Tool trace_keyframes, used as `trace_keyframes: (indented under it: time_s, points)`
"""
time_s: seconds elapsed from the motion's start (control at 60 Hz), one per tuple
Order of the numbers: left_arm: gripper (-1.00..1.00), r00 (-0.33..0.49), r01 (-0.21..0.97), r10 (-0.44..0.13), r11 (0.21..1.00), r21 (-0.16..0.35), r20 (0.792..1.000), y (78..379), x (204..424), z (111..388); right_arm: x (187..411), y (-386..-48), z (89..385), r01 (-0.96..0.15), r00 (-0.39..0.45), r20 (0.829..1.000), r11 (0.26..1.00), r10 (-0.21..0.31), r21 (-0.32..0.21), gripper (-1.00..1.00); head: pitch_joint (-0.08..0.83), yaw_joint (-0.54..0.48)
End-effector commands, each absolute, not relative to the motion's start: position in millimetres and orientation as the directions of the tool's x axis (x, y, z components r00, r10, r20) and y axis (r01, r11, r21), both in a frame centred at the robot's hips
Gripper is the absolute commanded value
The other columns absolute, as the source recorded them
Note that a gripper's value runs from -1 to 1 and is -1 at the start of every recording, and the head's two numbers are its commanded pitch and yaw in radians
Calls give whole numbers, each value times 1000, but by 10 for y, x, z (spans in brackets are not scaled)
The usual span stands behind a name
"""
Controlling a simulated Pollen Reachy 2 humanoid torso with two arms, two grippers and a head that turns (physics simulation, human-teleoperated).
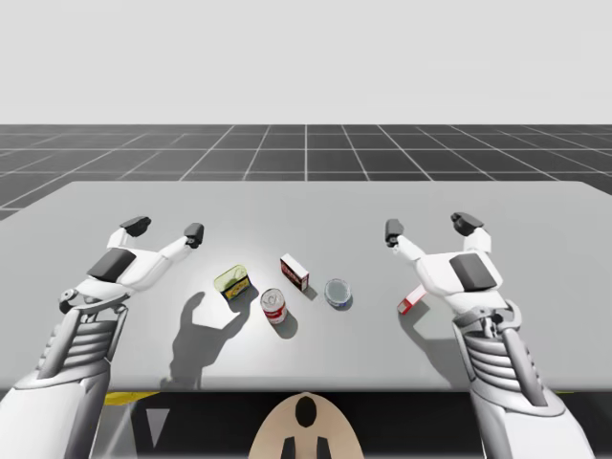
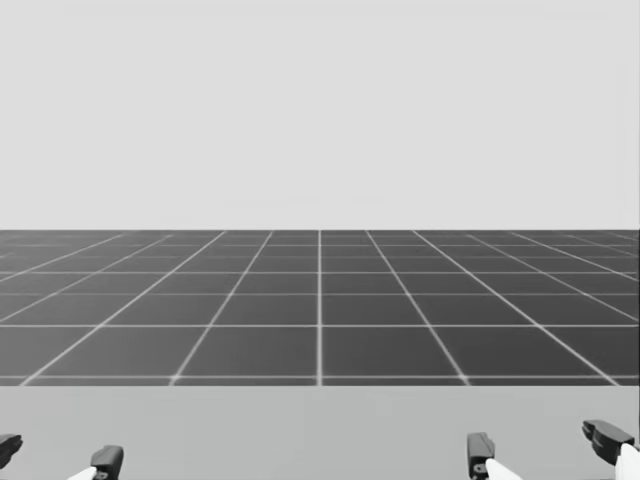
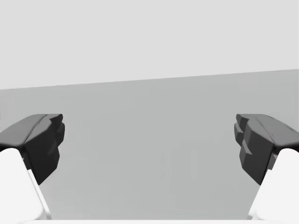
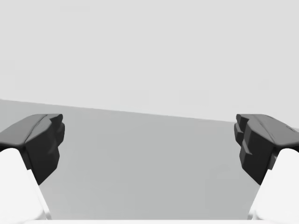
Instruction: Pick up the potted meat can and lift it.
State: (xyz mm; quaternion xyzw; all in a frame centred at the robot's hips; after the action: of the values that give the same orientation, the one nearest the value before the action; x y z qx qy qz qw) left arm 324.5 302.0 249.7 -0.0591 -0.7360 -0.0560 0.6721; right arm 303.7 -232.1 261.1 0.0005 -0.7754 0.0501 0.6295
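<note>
Both of my arms were nearest to the high camera, and each ended in a gripper held above the table (image 1: 316, 206). My left gripper (image 1: 165, 229) stood wide open and held nothing. My right gripper (image 1: 428, 227) was equally wide open and empty.

The potted meat can (image 1: 233, 282), a yellow-green can with rounded corners, lay on the table near the left gripper, on its inner side and closer to my torso, not between the fingers. A red-and-white round can (image 1: 274, 306) stood just beside it, and a red-and-white box (image 1: 295, 273) was near it too.

I judged that the grasp was not yet begun. The danger, as I saw it, was the crowding: wide fingers going down there could knock the round can over or push the potted meat can sideways. The can also sat turned at an angle, so fingers not aligned with its flat sides might slip off it.
</note>
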Motion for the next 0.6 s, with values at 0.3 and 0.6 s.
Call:
trace_keyframes:
  time_s: [0.3,0.6]
  points:
    - [-1000,-95,154,3,988,12,995,3029,3240,2502,3055,-2313,2615,-27,-213,973,995,86,-94,-1000,116,3]
    - [-1000,-102,153,-2,988,18,995,3041,3242,2509,3068,-2309,2612,-9,-216,971,994,102,-106,-1000,327,35]
